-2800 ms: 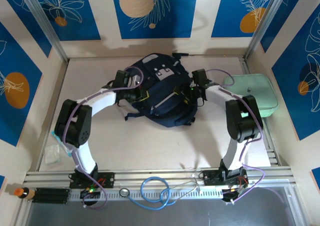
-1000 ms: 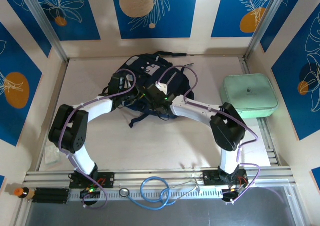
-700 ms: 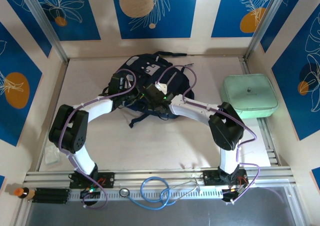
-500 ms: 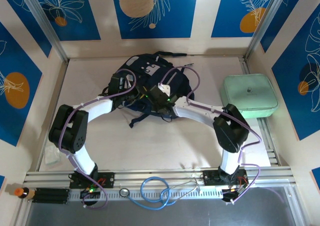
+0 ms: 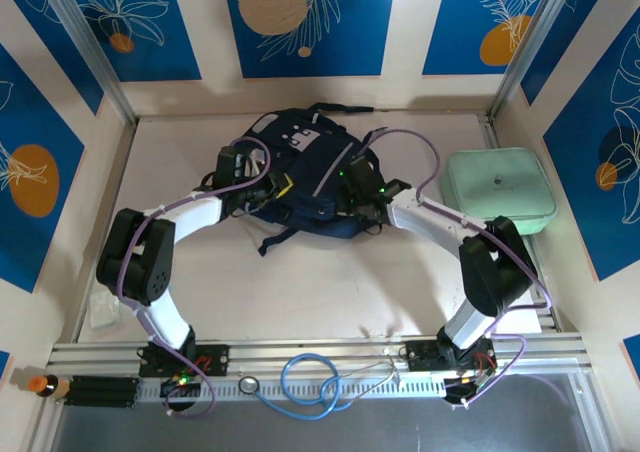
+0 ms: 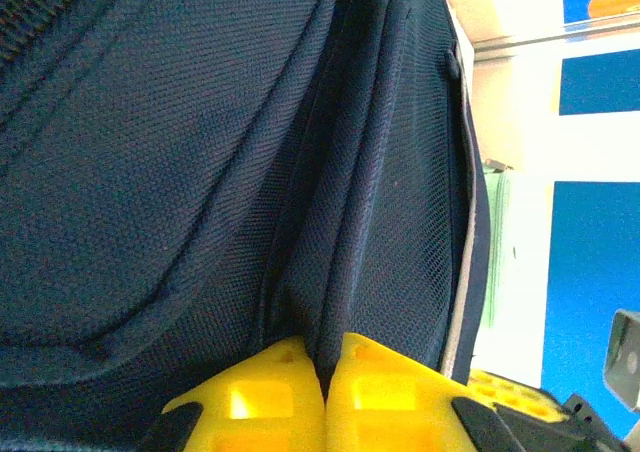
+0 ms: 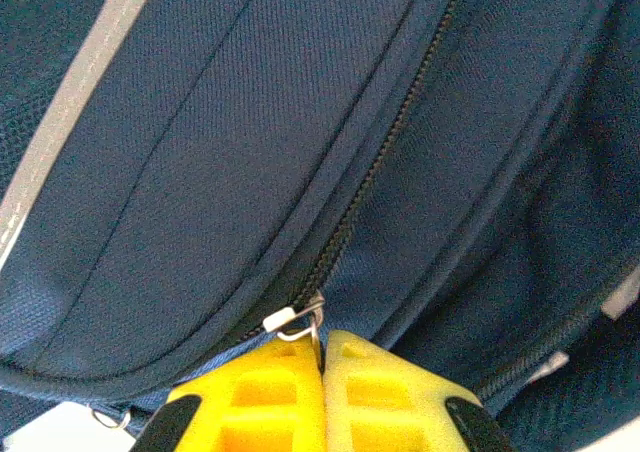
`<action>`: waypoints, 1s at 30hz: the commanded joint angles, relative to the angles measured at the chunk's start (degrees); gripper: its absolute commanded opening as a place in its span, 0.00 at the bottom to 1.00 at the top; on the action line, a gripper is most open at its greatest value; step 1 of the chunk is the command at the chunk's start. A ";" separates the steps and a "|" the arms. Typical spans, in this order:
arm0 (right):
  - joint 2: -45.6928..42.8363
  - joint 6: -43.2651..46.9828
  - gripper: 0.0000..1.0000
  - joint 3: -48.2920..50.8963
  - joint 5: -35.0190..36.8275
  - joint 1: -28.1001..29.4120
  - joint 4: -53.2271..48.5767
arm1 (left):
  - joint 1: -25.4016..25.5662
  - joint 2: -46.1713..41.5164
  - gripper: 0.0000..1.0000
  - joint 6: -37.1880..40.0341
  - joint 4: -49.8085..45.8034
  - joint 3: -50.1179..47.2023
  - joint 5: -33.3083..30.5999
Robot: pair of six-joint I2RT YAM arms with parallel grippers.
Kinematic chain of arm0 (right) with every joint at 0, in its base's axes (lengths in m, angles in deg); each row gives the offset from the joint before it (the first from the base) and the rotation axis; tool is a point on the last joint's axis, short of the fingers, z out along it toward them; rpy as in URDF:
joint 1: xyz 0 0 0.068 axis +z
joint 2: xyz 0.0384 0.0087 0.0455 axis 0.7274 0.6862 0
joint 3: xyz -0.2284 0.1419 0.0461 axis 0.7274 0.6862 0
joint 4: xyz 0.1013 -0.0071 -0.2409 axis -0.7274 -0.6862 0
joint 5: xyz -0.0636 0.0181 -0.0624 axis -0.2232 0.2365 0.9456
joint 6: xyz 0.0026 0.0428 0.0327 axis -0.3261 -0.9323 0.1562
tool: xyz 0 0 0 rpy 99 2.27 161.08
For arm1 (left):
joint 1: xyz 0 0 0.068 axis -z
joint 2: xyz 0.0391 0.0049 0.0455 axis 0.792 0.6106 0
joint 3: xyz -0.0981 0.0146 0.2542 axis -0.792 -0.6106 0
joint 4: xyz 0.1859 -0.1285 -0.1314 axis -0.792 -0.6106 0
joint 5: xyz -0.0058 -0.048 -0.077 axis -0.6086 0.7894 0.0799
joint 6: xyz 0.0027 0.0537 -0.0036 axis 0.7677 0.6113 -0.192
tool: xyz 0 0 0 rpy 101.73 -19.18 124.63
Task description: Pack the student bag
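Across pale tabletop [image 5: 330, 282], left claw [image 6: 325, 364] pinches student bag [image 5: 305, 162] fabric (right claw [image 7: 323, 357] clamps zipper pull [image 7: 295, 319]).

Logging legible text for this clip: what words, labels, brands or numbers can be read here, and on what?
No text can be read.
On the bag, the light grey patches may carry print, but it is too small to tell.
Fabric and zipper pull in the wrist views: no lettering.
Wall panels: leaf and circle drawings, no words.
Mint case: no label seen.
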 commanded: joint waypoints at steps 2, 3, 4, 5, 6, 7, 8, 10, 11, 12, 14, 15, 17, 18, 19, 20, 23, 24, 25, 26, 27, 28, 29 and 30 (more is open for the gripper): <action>5.08 13.62 0.00 -7.11 -8.59 -1.45 -2.55 | -5.97 -1.04 0.04 4.24 -0.02 -0.40 -4.15; 6.20 14.91 0.00 -8.28 -9.69 -0.86 -2.83 | -6.34 -1.57 0.09 4.59 -0.69 -0.77 -4.51; 7.15 16.50 0.00 -9.66 -10.97 0.07 -2.94 | -6.88 -2.42 0.13 5.18 -1.46 -1.23 -4.92; 8.00 17.87 0.00 -10.93 -12.27 1.14 -2.78 | -7.38 -3.39 0.14 5.84 -2.31 -1.76 -5.31; 8.65 18.55 0.00 -11.87 -12.86 2.25 -2.53 | -7.83 -4.32 0.15 6.61 -3.16 -2.15 -5.68; 9.43 19.09 0.00 -12.83 -13.40 3.46 -2.06 | -8.45 -5.28 0.17 7.28 -4.08 -2.74 -5.99; 10.23 19.16 0.00 -13.85 -14.33 4.48 -1.45 | -9.20 -6.57 0.21 7.75 -4.83 -3.50 -6.49; 12.38 18.50 0.00 -16.14 -16.53 5.99 -0.44 | -10.97 -8.69 0.31 7.91 -6.19 -5.37 -7.90; 13.73 17.99 0.00 -17.55 -17.69 6.77 0.07 | -12.05 -9.84 0.38 7.67 -6.69 -6.60 -8.42; 14.96 17.46 0.00 -18.99 -18.31 7.46 0.37 | -12.94 -10.82 0.42 7.28 -7.05 -7.67 -8.73; 18.00 16.15 0.00 -22.60 -19.20 9.18 0.57 | -14.63 -13.18 0.48 6.31 -7.74 -9.95 -9.13; 19.30 15.77 0.00 -24.31 -19.86 9.72 0.49 | -15.10 -14.09 0.50 5.80 -8.04 -10.75 -9.21; 21.83 14.65 0.00 -27.46 -20.51 11.12 0.66 | -15.28 -15.88 0.53 4.90 -8.59 -12.09 -8.83; 23.01 14.27 0.00 -29.16 -21.02 11.66 0.67 | -15.25 -16.53 0.53 4.25 -8.70 -12.67 -8.11; 24.24 13.82 0.00 -30.68 -21.47 12.10 0.50 | -15.25 -17.06 0.53 2.99 -8.19 -13.43 -7.10; 25.13 13.51 0.00 -32.02 -21.90 12.34 0.33 | -15.25 -17.45 0.54 1.80 -7.52 -14.14 -6.13; 27.16 13.01 0.00 -35.12 -24.08 13.04 0.48 | -14.83 -18.42 0.53 -1.85 -4.45 -16.47 -4.31; 27.64 12.92 0.00 -35.76 -24.50 13.14 0.57 | -14.65 -18.45 0.53 -2.65 -3.88 -16.79 -3.90; 28.03 12.99 0.00 -36.38 -25.23 13.37 0.53 | -14.40 -18.43 0.53 -3.01 -3.82 -16.80 -3.76; 28.34 13.04 0.00 -36.83 -25.49 13.45 0.49 | -14.21 -18.32 0.53 -3.12 -3.93 -16.72 -3.81; 28.52 13.01 0.00 -37.07 -25.58 13.60 0.40 | -14.03 -18.15 0.51 -3.16 -4.12 -16.71 -4.08; 28.63 13.09 0.00 -37.24 -25.99 13.66 0.40 | -13.94 -17.85 0.48 -3.21 -4.13 -16.70 -4.44; 28.62 13.18 0.00 -37.26 -26.28 13.71 0.32 | -13.86 -17.67 0.44 -3.34 -4.26 -16.71 -4.86; 28.55 13.31 0.00 -37.12 -26.36 13.87 0.31 | -13.72 -17.53 0.40 -3.60 -4.10 -16.63 -5.56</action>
